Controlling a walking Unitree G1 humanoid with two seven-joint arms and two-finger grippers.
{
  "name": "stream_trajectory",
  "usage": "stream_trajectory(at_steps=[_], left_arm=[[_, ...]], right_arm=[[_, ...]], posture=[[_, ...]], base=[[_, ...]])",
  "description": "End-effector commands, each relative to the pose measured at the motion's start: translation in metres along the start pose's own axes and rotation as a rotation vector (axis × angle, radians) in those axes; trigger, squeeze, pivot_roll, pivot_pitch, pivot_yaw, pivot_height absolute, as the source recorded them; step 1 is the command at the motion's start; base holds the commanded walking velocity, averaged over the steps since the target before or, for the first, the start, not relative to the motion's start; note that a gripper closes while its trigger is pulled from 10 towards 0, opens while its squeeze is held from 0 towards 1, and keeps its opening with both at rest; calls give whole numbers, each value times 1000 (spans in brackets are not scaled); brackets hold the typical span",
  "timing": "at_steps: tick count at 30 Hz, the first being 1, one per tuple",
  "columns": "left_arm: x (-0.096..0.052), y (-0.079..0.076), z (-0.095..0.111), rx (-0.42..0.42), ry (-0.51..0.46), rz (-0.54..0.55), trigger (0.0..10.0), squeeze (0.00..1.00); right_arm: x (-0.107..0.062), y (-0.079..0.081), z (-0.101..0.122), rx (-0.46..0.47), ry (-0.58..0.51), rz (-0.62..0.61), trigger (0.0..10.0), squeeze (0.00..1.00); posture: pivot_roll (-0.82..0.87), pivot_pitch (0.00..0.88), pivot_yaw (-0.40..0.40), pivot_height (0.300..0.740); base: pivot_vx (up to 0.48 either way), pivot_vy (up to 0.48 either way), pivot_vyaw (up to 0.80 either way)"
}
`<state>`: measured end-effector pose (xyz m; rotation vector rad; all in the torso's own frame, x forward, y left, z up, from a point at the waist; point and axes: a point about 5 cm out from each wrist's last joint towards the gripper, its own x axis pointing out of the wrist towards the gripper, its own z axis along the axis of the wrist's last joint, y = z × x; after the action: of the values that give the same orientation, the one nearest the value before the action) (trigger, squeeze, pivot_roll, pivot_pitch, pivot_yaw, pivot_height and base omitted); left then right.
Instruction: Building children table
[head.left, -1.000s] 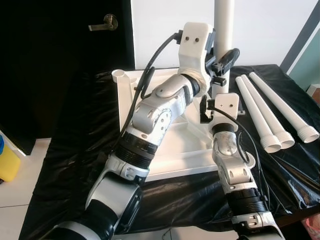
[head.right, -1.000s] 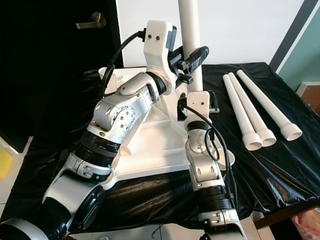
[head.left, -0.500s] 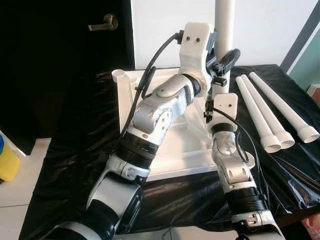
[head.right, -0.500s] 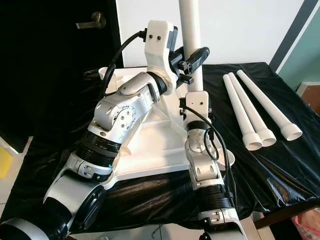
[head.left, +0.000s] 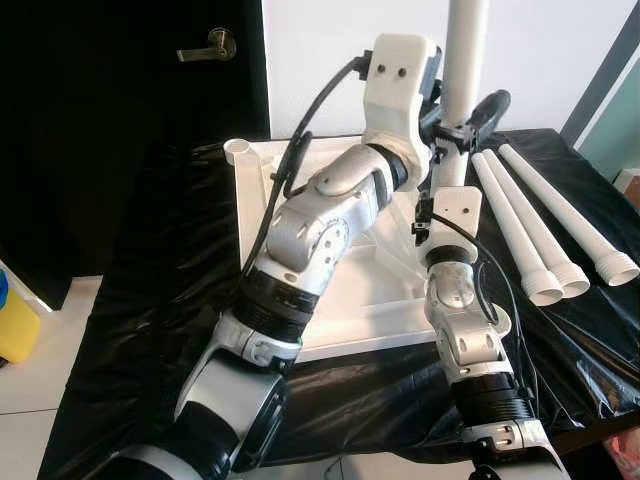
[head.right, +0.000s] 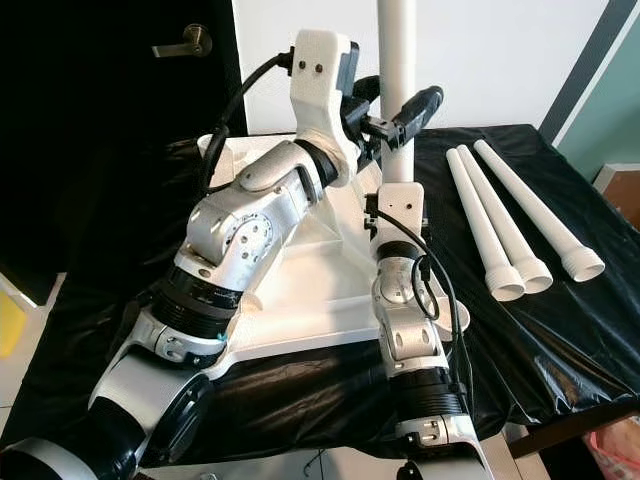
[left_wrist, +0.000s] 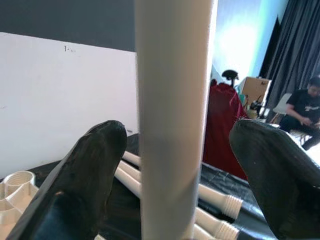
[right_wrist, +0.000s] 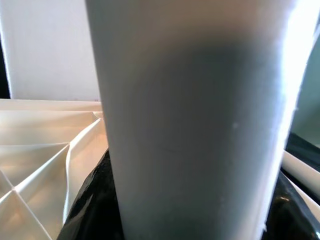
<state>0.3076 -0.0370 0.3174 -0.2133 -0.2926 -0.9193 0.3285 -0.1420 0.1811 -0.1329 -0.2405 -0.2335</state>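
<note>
Here, a white leg (head.right: 396, 60) is held upright near the inverted tabletop (head.right: 300, 290) on the bench. The left gripper (head.right: 395, 105) straddles it, fingers apart; the right gripper clamps it lower down. Keeping the leg vertical should help while seating it.

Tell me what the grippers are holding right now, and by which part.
The right gripper clamps the upright white leg low on its shaft. The left gripper straddles it higher, fingers apart.

The upright table leg (head.right: 396, 90) is plain white; three loose legs (head.right: 505, 215) and the overturned tabletop (head.right: 300, 290) are white too; the plastic sheet (head.right: 120, 290) is glossy black; the arms (head.right: 240, 225) are silver with black fingers (left_wrist: 80, 175).
</note>
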Motion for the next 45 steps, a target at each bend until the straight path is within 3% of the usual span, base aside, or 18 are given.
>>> stream_trajectory(at_steps=[1, 13, 16, 28, 40, 45], left_arm=[[-2, -7, -2, 29, 0, -96, 10000, 0], [-23, -7, -24, 154, 2, -87, 10000, 0], [-35, -7, -35, 250, 23, -90, 10000, 0], [-57, 3, -59, 293, 80, -91, 10000, 0], [-72, -10, -88, 289, 195, -213, 10000, 0], [-82, -16, -100, 247, 257, -281, 10000, 0]], right_arm=[[0, -3, -3, 10, 22, -18, 10000, 0], [-8, -31, -19, 23, 58, -74, 10000, 0], [-15, -41, -24, 28, 61, -55, 10000, 0], [-35, -73, -33, 24, 47, -76, 10000, 0], [-52, -92, -44, 48, 58, -80, 10000, 0], [-51, -91, -56, 66, 91, -11, 10000, 0]], posture=[[3, 0, -32, 740], [-4, 0, -32, 740], [-9, 0, -29, 740], [-23, 0, -16, 740], [-32, 0, -5, 740], [-30, 0, 3, 740]], base=[[0, 0, 0], [0, 0, 0], [0, 0, 0], [0, 0, 0], [0, 0, 0], [0, 0, 0]])
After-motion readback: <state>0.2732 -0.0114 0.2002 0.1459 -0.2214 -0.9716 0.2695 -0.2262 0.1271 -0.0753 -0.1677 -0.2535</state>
